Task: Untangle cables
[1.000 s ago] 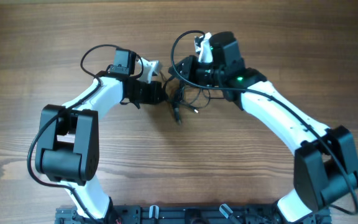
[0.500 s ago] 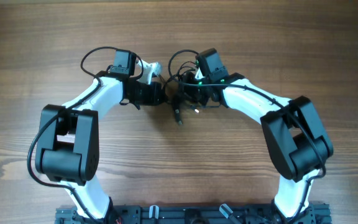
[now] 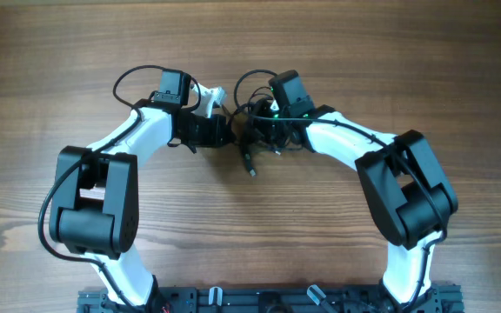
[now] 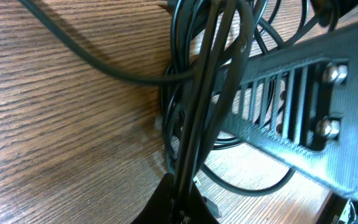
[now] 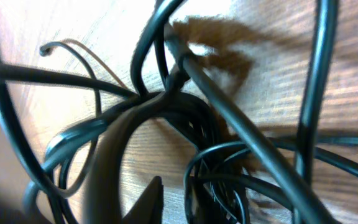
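Wood-grain bench (image 3: 390, 69) fills my overhead view. The left arm (image 3: 137, 130) and right arm (image 3: 355, 143) are both folded in toward its upper middle, two arms meeting over one dark bunch of cables (image 3: 252, 137) lying on the wood between them.

Left fingers (image 3: 223, 130) first: they're right against the bunch's left side. On the left wrist camera a bundle of straight strands runs down into a dark tip at the bottom edge, so I read them as closed and pinching the cables.

Right fingers (image 3: 259, 123) now: they're pressed into the top right of the same bunch. On the right wrist camera all I get is blurred dark shapes with loops crossing in front, so I can't tell whether they're open or clamped.

A slatted grey plate (image 4: 291, 106) cuts across the left wrist view among the loops, with two screws (image 4: 328, 99) on it. I can't say which arm it belongs to.

Counting: one bunch, but the strands overlap too much for a number. One loose end trails down out of the bunch toward me, ending in a plug tip (image 3: 251, 169) resting on the bench
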